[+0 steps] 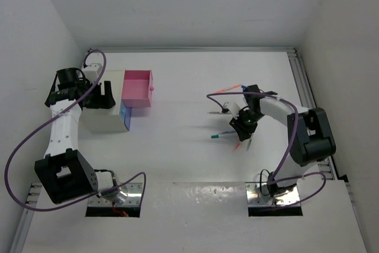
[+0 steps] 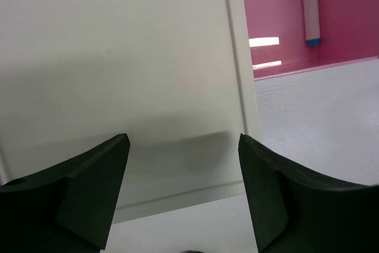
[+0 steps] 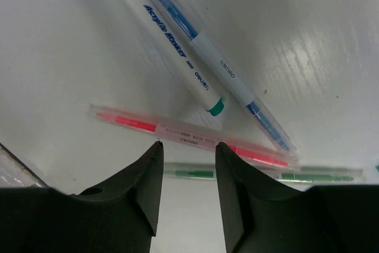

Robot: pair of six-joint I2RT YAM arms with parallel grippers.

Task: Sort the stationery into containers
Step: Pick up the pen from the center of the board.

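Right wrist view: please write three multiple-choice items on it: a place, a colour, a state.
1. Nearest the right gripper lies: A thick white plastic marker B thin clear red-cored pen C pink plastic box
2. The marker's caps: A green B orange C black
3. The gripper is: A shut on a pen B hidden C open, empty
B: it crosses just past the tips. A: both ends show green. C: nothing sits between the fingers.
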